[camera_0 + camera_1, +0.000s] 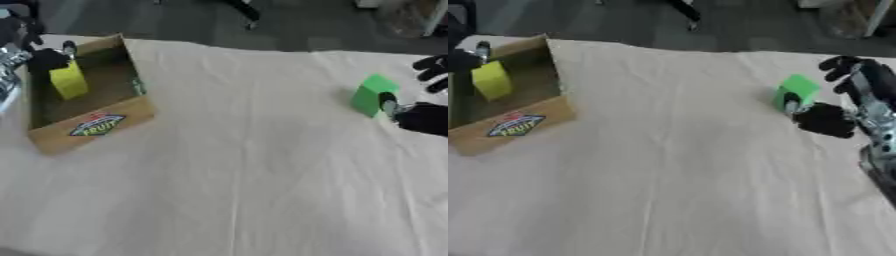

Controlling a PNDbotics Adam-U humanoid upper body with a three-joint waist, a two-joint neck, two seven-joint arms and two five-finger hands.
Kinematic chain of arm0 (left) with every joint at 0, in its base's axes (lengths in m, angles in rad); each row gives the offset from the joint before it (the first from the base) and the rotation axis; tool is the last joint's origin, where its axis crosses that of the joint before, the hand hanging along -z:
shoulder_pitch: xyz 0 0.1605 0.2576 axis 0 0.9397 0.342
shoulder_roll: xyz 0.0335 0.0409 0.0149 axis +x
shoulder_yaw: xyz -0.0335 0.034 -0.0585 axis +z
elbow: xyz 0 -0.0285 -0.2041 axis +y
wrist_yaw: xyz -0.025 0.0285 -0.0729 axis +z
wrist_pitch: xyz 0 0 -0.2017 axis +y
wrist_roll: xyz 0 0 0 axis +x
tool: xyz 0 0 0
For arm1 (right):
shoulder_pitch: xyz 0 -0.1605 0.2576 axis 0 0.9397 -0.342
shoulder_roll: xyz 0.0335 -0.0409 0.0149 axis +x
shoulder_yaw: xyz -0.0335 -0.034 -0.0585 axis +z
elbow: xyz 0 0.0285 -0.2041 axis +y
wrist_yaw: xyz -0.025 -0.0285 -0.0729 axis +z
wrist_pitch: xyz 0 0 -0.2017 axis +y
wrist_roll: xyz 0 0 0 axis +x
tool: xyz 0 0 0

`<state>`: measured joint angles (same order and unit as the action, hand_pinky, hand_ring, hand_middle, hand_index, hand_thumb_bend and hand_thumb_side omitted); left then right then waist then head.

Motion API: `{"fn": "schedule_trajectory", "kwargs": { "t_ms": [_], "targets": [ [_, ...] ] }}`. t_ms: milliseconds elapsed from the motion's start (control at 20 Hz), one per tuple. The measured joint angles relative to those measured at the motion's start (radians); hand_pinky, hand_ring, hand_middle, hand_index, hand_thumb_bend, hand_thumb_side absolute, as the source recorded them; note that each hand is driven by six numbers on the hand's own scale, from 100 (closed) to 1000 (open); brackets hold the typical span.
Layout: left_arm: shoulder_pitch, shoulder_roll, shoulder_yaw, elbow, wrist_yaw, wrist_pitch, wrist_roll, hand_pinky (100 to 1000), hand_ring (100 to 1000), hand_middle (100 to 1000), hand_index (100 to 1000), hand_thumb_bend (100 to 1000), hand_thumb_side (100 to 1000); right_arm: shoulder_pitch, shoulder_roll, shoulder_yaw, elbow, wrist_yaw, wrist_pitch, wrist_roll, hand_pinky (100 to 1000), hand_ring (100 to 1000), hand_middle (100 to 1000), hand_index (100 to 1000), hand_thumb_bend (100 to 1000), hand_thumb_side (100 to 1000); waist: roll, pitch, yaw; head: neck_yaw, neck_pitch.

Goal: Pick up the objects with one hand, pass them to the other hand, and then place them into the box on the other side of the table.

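A yellow block (pixel 68 81) stands tilted inside the cardboard box (pixel 94 127) at the table's left. The black fingers of my left hand (pixel 48 59) are pinched on the block's top end. At the right a green block (pixel 798 89) rests on the white cloth. My right hand (pixel 826 120) hovers open near it. The thumb (pixel 791 105) is clear of the block, and the fingers (pixel 842 66) stay spread.
The box carries a "FRUIT" label (pixel 96 125) on its near wall and sits askew at the table's left edge. White cloth (pixel 254 165) covers the table. Dark floor and furniture legs lie beyond the far edge.
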<state>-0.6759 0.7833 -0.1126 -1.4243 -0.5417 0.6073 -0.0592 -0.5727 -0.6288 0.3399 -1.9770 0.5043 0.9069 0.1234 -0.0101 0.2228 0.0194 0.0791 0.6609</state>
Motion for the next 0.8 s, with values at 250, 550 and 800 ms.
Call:
{"fn": "schedule_trajectory", "kwargs": {
  "t_ms": [250,550,800],
  "targets": [
    [0.031,-0.011,0.006,-0.135,0.091,-0.009,0.122,585,718,685,839,140,541,-0.022,0.0,0.0,0.032,0.0,0.001,0.002,854,770,756,838,351,316,-0.004,0.0,0.0,-0.074,0.011],
    [0.068,-0.021,0.005,-0.255,0.178,-0.026,0.19,573,740,715,837,102,587,-0.063,0.0,0.007,0.101,-0.026,0.001,0.01,869,801,788,846,370,331,-0.009,-0.001,-0.001,-0.128,0.015],
    [0.097,-0.029,0.005,-0.309,0.218,-0.035,0.228,572,739,712,834,107,601,-0.142,0.0,0.043,0.2,-0.043,0.0,0.054,881,825,816,852,393,338,-0.019,-0.012,-0.011,-0.149,0.028]
  ]
}}
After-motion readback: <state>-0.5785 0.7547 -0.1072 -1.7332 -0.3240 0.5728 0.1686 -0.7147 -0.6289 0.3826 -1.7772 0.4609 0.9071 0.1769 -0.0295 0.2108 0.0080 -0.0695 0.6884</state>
